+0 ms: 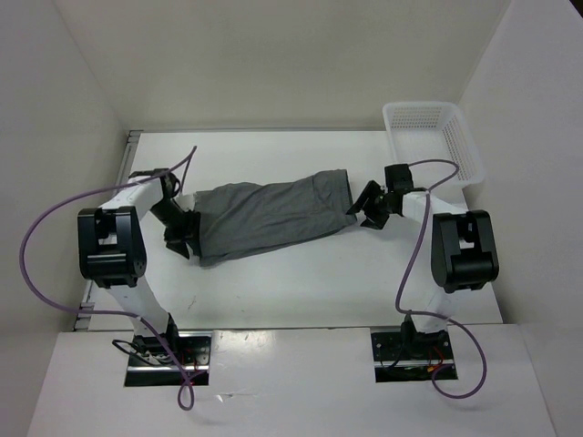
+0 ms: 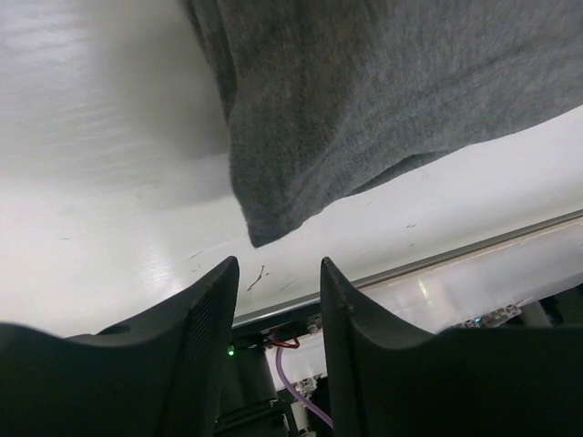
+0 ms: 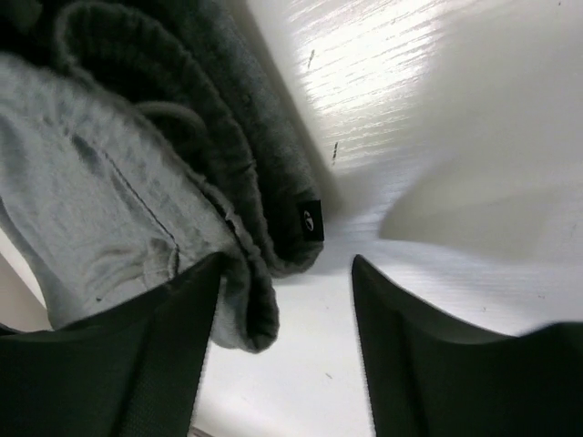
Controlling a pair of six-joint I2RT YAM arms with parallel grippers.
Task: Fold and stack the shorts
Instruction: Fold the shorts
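Observation:
The dark grey shorts (image 1: 273,217) lie folded lengthwise across the middle of the table, waistband to the right, leg hems to the left. My left gripper (image 1: 182,238) is open at the hem end; in the left wrist view the hem corner (image 2: 273,218) hangs just beyond my empty jaws, not touching them. My right gripper (image 1: 369,211) is open at the waistband end. In the right wrist view the rolled waistband (image 3: 246,300) with a small black label (image 3: 311,220) sits between the fingers, beside the left finger (image 3: 137,364), not clamped.
A white mesh basket (image 1: 430,135) stands at the back right corner. The table's near edge with a metal rail (image 2: 474,246) runs just past the left gripper. White walls enclose the table on three sides.

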